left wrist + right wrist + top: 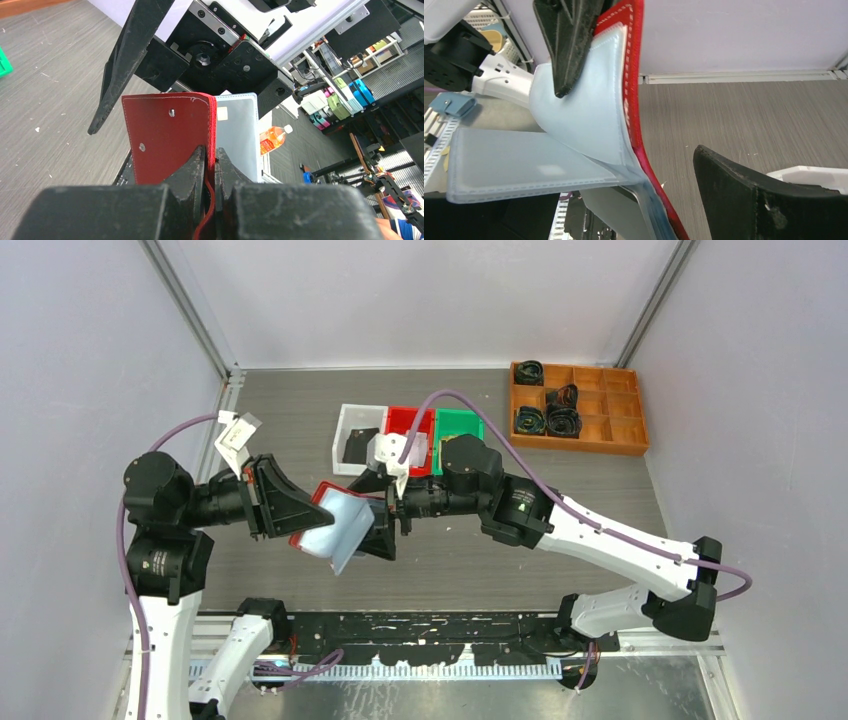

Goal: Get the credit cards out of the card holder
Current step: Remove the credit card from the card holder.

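The red card holder (312,512) hangs open above the table, its pale clear sleeves (345,528) fanned toward the right arm. My left gripper (210,156) is shut on the holder's red cover (167,132) at the fold. A pale credit card (239,135) with a chip shows inside one sleeve. My right gripper (386,528) is open, its fingers straddling the sleeves' free end without pinching them. In the right wrist view the sleeves (524,167) spread out, a silvery card corner (610,214) peeks out, and the red cover edge (636,100) curves past one right finger (744,200).
Behind the holder stand a white bin (345,420) with a dark card (358,448), a red bin (405,420) and a green bin (462,426). A wooden compartment tray (610,410) with coiled cables sits at the back right. Walls enclose the table.
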Motion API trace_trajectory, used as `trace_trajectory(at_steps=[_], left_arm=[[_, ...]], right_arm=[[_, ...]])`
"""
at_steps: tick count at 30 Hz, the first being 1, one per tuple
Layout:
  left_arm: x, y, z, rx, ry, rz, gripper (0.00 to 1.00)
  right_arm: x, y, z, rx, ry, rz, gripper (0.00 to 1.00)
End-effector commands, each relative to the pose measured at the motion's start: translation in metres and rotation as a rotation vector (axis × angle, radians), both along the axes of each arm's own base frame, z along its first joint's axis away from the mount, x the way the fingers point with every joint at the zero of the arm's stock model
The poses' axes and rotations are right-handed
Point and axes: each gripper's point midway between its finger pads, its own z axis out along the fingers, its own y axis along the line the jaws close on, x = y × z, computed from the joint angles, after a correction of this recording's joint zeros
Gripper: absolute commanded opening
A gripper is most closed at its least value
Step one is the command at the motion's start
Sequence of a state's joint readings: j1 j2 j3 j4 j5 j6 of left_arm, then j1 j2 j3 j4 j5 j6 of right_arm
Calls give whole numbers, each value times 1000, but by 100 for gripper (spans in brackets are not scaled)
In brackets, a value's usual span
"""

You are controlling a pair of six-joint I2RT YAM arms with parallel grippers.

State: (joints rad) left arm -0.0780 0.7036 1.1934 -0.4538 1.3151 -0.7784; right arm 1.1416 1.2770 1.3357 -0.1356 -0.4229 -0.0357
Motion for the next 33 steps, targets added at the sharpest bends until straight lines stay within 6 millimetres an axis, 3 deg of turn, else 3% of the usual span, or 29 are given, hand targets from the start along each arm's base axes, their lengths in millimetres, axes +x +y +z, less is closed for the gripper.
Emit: trace_trajectory(at_steps=[1,4,7,13,19,24,33], left_arm=[[-6,0,1,-1,-18,-32,0],[-7,0,0,1,-24,-40,0],[-8,0,-1,4,-24,-45,0],[-9,1,-3,8,-34,-46,0],[-9,1,-6,26,-68,-35,1],[-4,4,-15,84,-142,9,21],[1,9,-9,140,-242,82,30]], right_arm=[[-19,2,42,118,-61,111,98],[-31,3,45,123,-45,183,91],[-41,3,47,119,-23,243,77],[-50,3,46,106,28,293,32],[-52,-1,47,98,49,292,31],[-46,-2,46,78,109,233,2],[-31,-4,24,-28,201,126,1]])
